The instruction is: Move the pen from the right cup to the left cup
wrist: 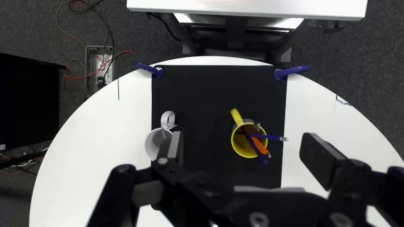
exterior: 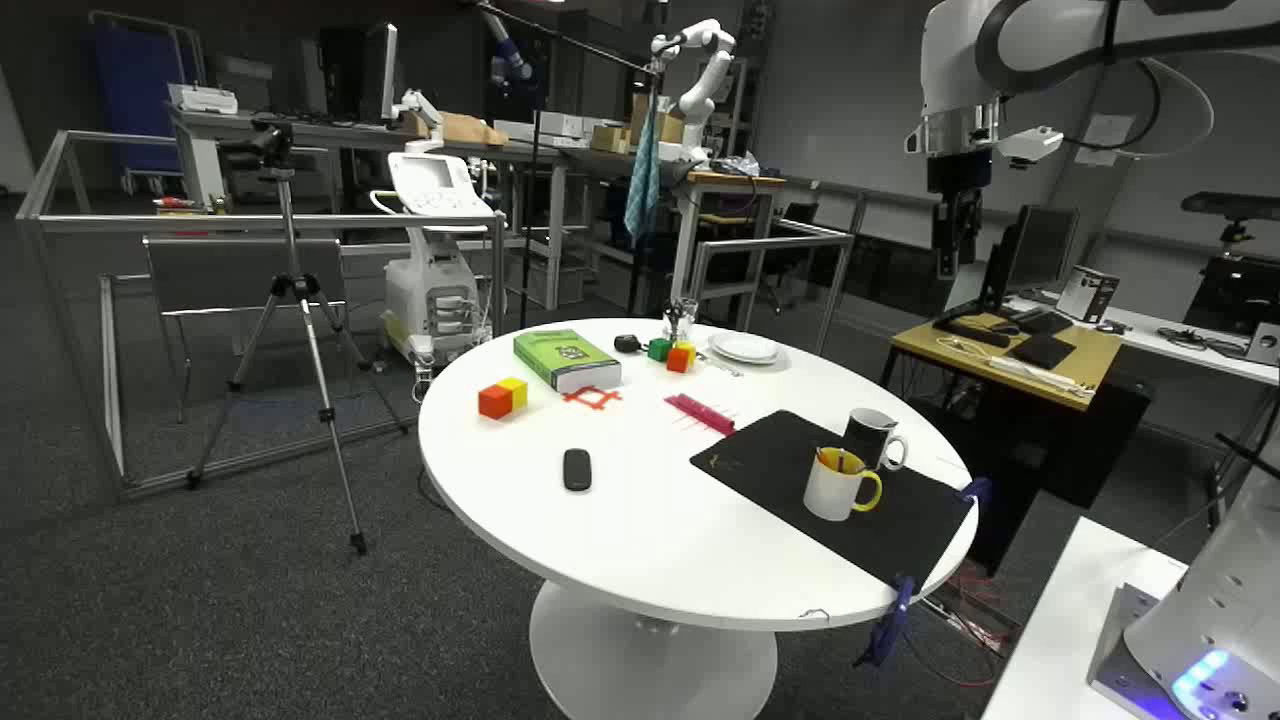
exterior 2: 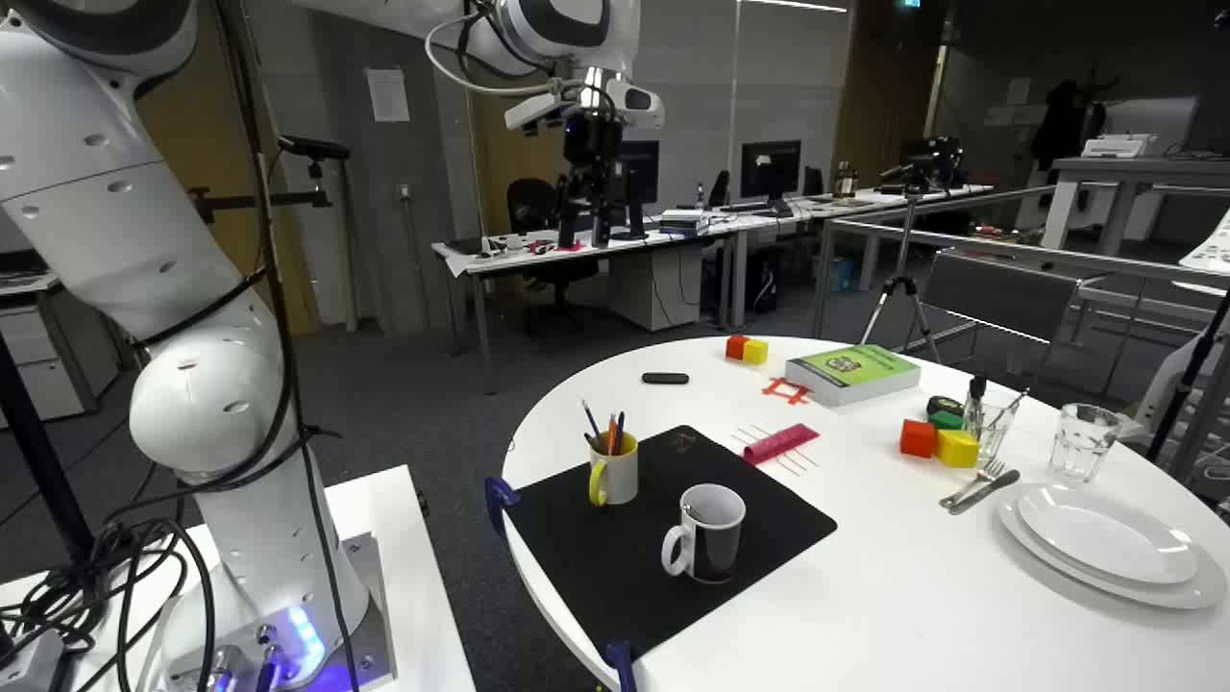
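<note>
The left cup [exterior: 828,495] [exterior 2: 620,483] is a white mug with yellow inside and handle, upright on a black mat. It holds several pens [exterior 2: 612,432], including a blue one [wrist: 268,136] and an orange one [wrist: 260,147]. The right cup [exterior: 864,440] [exterior 2: 717,557] is a dark and white mug with a white handle. It also shows in the wrist view [wrist: 152,145], partly behind a finger. A thin greyish item [wrist: 163,133] leans inside it; I cannot tell whether it is the pen. My gripper [exterior: 955,250] [exterior 2: 583,235] [wrist: 244,148] is open and empty, high above the mugs.
The black mat [exterior 2: 615,577] is clamped by blue clamps [wrist: 290,72] at the round table's edge. Farther off are a green book [exterior 2: 851,373], coloured blocks [exterior 2: 937,444], plates [exterior 2: 1105,548], glasses [exterior 2: 1084,442], a pink item [exterior 2: 780,443] and a dark remote-like item [exterior: 577,469].
</note>
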`<control>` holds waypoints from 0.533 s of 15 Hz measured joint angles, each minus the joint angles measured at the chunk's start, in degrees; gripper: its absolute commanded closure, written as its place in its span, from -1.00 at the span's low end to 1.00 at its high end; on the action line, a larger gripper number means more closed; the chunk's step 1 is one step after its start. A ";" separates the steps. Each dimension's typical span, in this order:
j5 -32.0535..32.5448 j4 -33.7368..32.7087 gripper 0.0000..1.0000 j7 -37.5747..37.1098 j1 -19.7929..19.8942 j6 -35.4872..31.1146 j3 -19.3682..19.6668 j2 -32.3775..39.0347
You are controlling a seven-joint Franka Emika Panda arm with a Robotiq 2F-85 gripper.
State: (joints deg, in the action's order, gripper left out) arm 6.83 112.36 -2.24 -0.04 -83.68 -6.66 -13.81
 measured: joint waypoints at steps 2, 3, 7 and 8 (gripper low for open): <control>0.00 0.02 -1.00 0.00 -0.05 -0.01 0.04 0.00; 0.00 0.10 -1.00 0.00 -0.10 -0.01 0.11 0.00; -0.02 1.55 -1.00 0.02 -0.11 -1.17 0.73 0.00; -0.02 2.39 -1.00 0.04 -0.11 -2.56 1.14 -0.02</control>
State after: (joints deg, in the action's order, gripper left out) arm 6.82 114.75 -2.20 -0.15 -86.24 -5.52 -13.83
